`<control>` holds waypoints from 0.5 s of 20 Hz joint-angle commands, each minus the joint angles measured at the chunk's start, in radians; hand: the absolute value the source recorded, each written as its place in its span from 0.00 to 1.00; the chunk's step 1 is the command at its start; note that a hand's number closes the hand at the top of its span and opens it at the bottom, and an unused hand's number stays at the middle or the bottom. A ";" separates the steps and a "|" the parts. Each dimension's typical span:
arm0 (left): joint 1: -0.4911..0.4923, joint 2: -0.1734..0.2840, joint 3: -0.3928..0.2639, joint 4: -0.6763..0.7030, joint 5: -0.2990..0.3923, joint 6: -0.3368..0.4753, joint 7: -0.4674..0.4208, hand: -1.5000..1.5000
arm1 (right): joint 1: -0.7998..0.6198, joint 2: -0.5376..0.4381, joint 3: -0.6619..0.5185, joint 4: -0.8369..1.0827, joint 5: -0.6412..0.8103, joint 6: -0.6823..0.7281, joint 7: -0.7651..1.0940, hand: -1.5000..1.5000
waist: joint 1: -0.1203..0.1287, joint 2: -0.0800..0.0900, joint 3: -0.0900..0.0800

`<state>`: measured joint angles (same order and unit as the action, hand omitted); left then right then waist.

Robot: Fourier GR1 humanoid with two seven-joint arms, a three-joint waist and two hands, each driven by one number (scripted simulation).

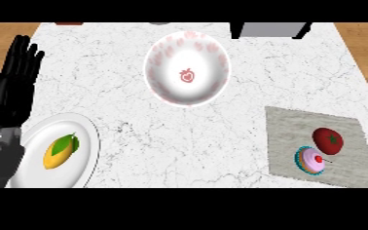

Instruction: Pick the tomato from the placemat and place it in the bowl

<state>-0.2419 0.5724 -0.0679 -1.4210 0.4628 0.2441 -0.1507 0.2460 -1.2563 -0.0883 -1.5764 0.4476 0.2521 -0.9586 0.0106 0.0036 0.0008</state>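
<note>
Looking down from my head, the tomato (pixel 328 141) sits at the lower right of the frame on the grey placemat (pixel 287 126), touching or just overlapping the cupcake (pixel 313 160) below and slightly left of it. The tomato is round, so I see no long axis to line up with; its green stem faces up. My left hand (pixel 20 75) shows at the far left edge, fingers straight and pointing up, released and holding nothing, resting beside the white plate (pixel 81 168) that carries a mango (pixel 60 151). My right hand is nowhere in view, so I cannot speak of its state. The tomato lies well apart from my left hand, right across the counter (pixel 179 136), so I judge the right arm the natural one for the pick, coming in from the lower right. The bowl (pixel 188 69), white with a red pattern, stands at upper centre, up and left of the tomato, with bare marble between them. The cupcake crowding the tomato's lower side is what I would mind; approaching from above or from the right looks safest.
</note>
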 commanded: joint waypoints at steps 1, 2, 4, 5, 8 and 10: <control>0.037 -0.032 -0.027 -0.049 -0.036 0.009 0.009 0.50 | -0.101 0.066 0.117 0.057 0.081 0.025 -0.040 0.00 | 0.016 0.001 0.000; -0.003 -0.006 0.011 -0.057 -0.020 0.011 0.063 0.50 | -0.097 0.067 0.111 0.090 0.106 0.021 -0.068 0.00 | 0.005 -0.001 0.000; 0.005 -0.039 0.012 -0.003 -0.031 -0.024 0.007 0.50 | -0.191 0.081 0.138 0.131 0.104 0.077 -0.050 0.00 | 0.009 0.001 0.000; 0.006 -0.049 -0.011 -0.044 -0.068 0.023 0.031 0.50 | -0.168 0.132 0.177 0.119 0.149 0.029 -0.013 0.00 | 0.005 -0.001 0.000; 0.026 -0.064 0.010 -0.029 -0.066 -0.007 0.013 0.50 | -0.208 0.198 0.219 0.193 0.199 0.000 -0.030 0.00 | 0.002 -0.001 0.000; -0.001 -0.053 0.054 0.013 -0.058 -0.039 0.005 0.50 | -0.294 0.256 0.243 0.270 0.244 -0.007 -0.023 0.00 | 0.001 -0.001 0.000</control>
<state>-0.2414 0.5305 -0.0456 -1.4323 0.4155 0.2291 -0.1314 0.0388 -1.0796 0.1130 -1.4003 0.6247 0.2254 -0.9405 0.0166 0.0038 0.0008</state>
